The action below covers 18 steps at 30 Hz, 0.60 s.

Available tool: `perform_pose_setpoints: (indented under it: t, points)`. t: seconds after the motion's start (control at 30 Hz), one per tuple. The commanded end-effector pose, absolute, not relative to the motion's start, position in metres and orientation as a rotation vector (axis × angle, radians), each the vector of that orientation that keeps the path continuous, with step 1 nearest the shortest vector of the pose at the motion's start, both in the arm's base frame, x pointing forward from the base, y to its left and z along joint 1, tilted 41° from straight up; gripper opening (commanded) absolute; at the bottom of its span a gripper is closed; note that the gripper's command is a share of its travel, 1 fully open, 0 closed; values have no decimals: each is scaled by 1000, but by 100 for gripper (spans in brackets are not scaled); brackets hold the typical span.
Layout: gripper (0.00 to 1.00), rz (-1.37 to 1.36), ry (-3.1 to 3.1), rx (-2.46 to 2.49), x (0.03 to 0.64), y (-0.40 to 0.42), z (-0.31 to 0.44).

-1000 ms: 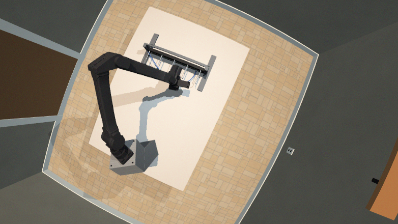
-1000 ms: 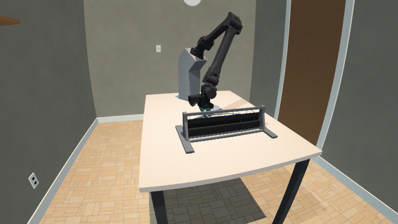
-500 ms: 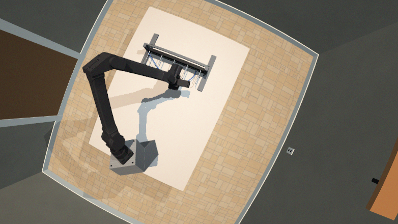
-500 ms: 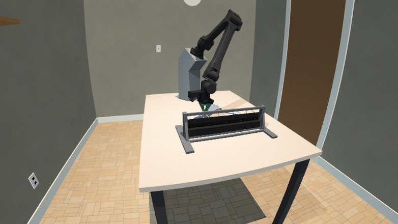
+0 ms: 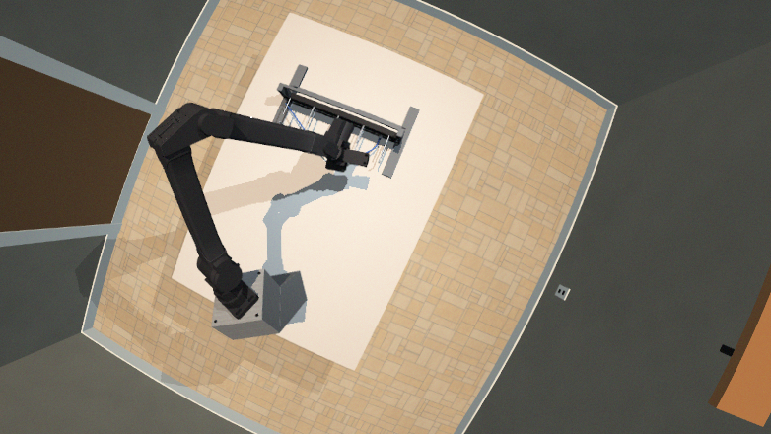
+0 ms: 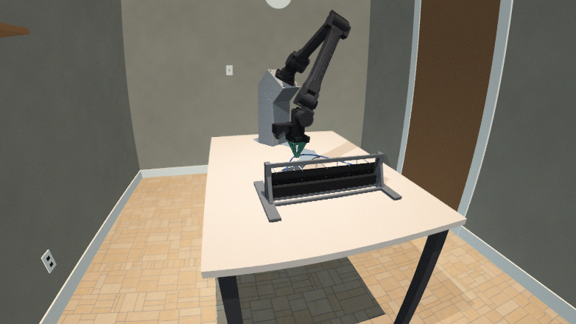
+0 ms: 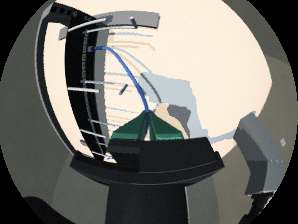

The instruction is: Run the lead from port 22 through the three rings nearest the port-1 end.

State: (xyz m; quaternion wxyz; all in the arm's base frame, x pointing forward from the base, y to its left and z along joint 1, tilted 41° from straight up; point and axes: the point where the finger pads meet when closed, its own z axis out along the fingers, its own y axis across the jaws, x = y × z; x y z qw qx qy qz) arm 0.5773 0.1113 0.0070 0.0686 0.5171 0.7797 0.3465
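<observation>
Green-tipped black pincer (image 6: pixel 297 152) is pinching thin blue lead (image 7: pixel 131 78) w/ its two green fingers nearly shut. In the outside pic it's hanging just behind the grey metal rack (image 6: pixel 268 189), a bit left of the pic's middle, pointing down.

In the wrist pic, the blue lead is running from the fingertips at the middle up & left to the long black patch panel (image 7: pixel 59 76) curving down the left side. Thin grey wire rings (image 7: pixel 87 88) are sticking out from the panel toward the middle. Can't tell which rings the lead is going through.

In the top pic, the rack is sitting near the top middle on the big cream table top (image 5: pixel 344 253), well away from the edges. Black robot arm (image 5: pixel 188 183) is reaching from its grey box base (image 5: pixel 280 302) at lower left up & across to the rack. Blue loops are showing by the rack's right end (image 5: pixel 372 146).
</observation>
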Motion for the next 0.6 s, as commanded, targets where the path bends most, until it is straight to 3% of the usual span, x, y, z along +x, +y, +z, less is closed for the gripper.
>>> perform_pose_setpoints:
  t: [0.0,0.57]
  points:
    - [0,1048,2341,1575,565,98,26]
    - [0,1053,2353,1571,557,101,35]
